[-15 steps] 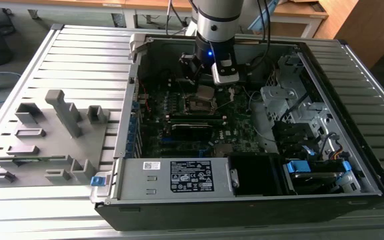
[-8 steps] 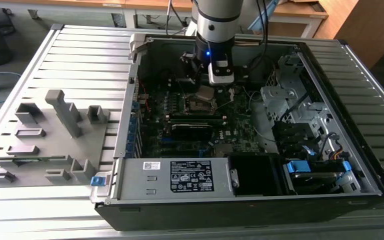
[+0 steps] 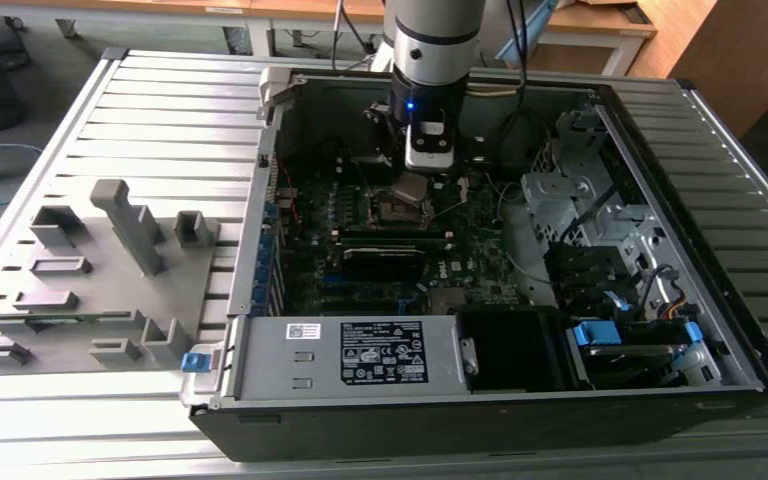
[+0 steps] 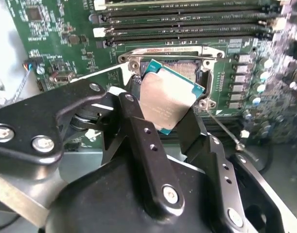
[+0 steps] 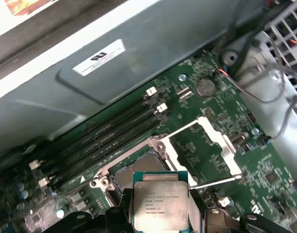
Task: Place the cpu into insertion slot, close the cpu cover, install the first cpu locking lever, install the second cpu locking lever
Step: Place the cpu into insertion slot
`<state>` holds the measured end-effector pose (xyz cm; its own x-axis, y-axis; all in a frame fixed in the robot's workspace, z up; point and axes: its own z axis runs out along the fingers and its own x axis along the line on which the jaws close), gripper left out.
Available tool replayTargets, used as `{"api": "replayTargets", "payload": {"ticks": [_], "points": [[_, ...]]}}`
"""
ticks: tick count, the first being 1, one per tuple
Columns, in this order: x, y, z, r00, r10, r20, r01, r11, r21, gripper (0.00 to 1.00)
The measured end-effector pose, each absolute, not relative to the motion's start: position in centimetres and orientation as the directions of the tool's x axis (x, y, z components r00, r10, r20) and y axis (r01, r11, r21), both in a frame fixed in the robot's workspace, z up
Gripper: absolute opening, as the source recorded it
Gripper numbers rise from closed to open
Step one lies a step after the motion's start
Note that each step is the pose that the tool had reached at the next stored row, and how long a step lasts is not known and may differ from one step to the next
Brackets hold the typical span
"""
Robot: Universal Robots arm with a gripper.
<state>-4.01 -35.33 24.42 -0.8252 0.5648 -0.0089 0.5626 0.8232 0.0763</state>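
Jaws clamp the cpu by its edges, just above the insertion slot. The cpu cover stands open.

A pale grey cylindrical arm is seen in the exterior view, ringed by a thin black band. Beneath it, a dark wrist section carries a small lit blue light and a white, rounded module. In the second wrist view the end effector is shown as matte black, with two angular fingers dotted with small holes and fastened by silver screws. A black bracket beside them is fixed with two silver bolts.
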Motion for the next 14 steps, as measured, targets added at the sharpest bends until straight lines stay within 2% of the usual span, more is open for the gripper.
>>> {"api": "replayTargets", "payload": {"ticks": [14], "points": [[-4.01, -35.33, 24.36, -0.683, 0.73, -0.01, 0.728, 0.682, 0.075, 0.54]]}}
